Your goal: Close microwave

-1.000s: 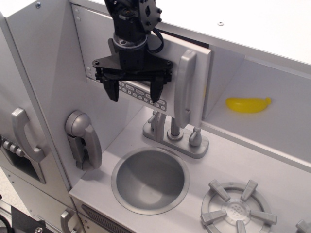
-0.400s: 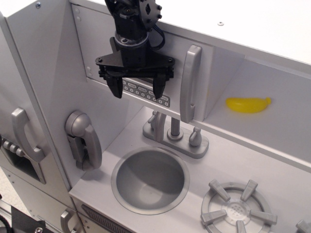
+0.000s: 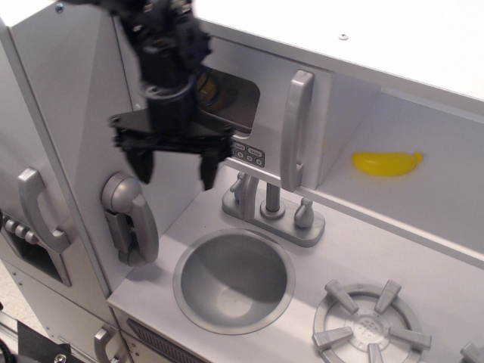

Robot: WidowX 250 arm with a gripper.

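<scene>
The microwave (image 3: pixel 302 83) is a silver-grey cabinet under the top shelf. Its flat door lies flush with the cabinet front, with a rounded window (image 3: pixel 234 102), a vertical grey bar handle (image 3: pixel 296 128) and a small button panel (image 3: pixel 249 153). My gripper (image 3: pixel 175 168) is black, open and empty. It hangs in front of and below the door's left end, apart from the door, with its fingers pointing down. The arm hides the door's left part.
A yellow banana (image 3: pixel 386 162) lies in the open white shelf right of the microwave. Below are a faucet (image 3: pixel 274 212), a round sink (image 3: pixel 234 281) and a burner (image 3: pixel 364 325). A toy phone (image 3: pixel 130 218) hangs on the left wall.
The door has swung from ajar to flush against the cabinet. My gripper has moved left and down, away from the door, and the window now shows.
</scene>
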